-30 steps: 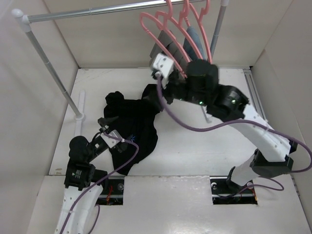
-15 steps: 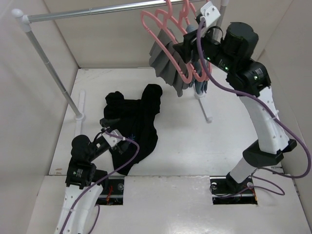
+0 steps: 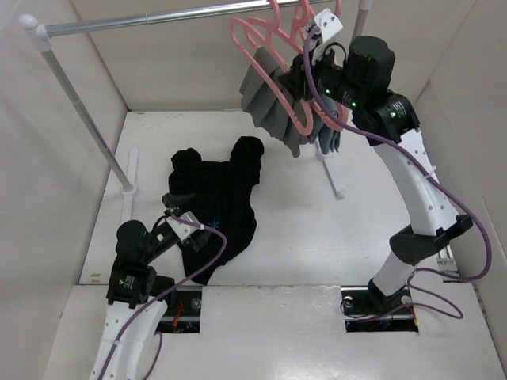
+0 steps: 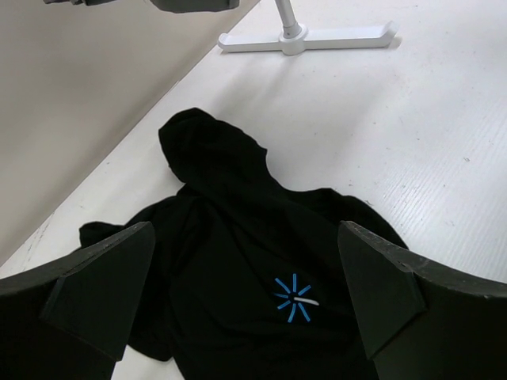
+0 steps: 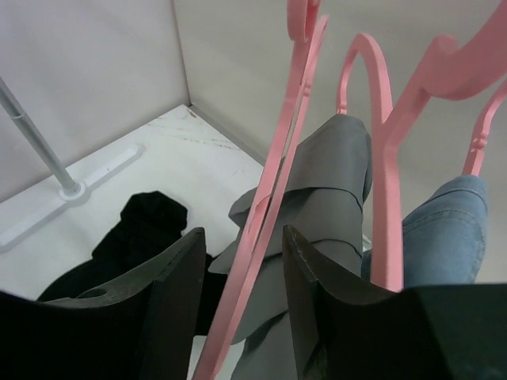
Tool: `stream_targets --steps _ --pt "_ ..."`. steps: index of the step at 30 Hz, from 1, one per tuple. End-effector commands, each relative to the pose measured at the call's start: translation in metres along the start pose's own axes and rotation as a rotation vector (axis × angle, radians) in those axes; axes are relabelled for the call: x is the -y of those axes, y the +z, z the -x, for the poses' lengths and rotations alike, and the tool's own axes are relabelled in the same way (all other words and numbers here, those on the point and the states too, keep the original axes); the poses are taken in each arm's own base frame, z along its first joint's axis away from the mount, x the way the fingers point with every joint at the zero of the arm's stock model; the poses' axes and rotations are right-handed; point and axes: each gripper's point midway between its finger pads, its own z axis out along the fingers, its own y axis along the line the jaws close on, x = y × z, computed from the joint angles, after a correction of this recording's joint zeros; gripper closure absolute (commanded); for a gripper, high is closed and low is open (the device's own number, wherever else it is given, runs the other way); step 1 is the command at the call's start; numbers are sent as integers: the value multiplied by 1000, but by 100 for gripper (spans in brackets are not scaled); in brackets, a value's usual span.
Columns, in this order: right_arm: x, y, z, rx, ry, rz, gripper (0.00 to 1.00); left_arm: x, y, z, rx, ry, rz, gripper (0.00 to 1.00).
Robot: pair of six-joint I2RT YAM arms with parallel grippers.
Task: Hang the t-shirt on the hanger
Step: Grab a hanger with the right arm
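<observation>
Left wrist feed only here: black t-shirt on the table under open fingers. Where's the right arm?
Observer: Right gripper is up at the rail, open, with a pink hanger running between its fingers, unclamped.
Operator: Hanger off the rail?
Observer: No, the top view shows its hook over the rail.
Operator: Anything else hanging?
Observer: A dark grey garment and a blue-grey garment, on like hangers.

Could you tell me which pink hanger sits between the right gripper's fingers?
The front hanger, seen edge-on, with no garment visibly on it; those behind carry the grey garment and the blue garment.
</observation>
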Motion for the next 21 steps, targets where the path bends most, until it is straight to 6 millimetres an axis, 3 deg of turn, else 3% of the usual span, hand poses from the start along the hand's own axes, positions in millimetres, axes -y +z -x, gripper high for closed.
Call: stream_targets --steps 1,5,8,9,12,15,17,21 --pt "1 19 -10 4 25 17 52 -2 2 4 21 15 4 0" --pt "-2 23 -8 14 42 37 66 -3 2 3 17 15 13 0" --pt "-5 26 -10 13 42 37 95 -3 2 3 17 15 13 0" --pt "-4 24 -10 12 42 26 100 -3 2 3 17 15 13 0" --pt "-6 16 -1 35 37 12 100 -2 2 -1 10 9 10 0" --pt "-17 14 -5 27 38 34 100 -10 4 5 30 23 42 0" --pt "-22 3 5 52 25 41 100 -18 8 6 40 15 72 0" --pt "-52 -1 29 129 -23 103 100 -30 25 1 -25 -57 44 12"
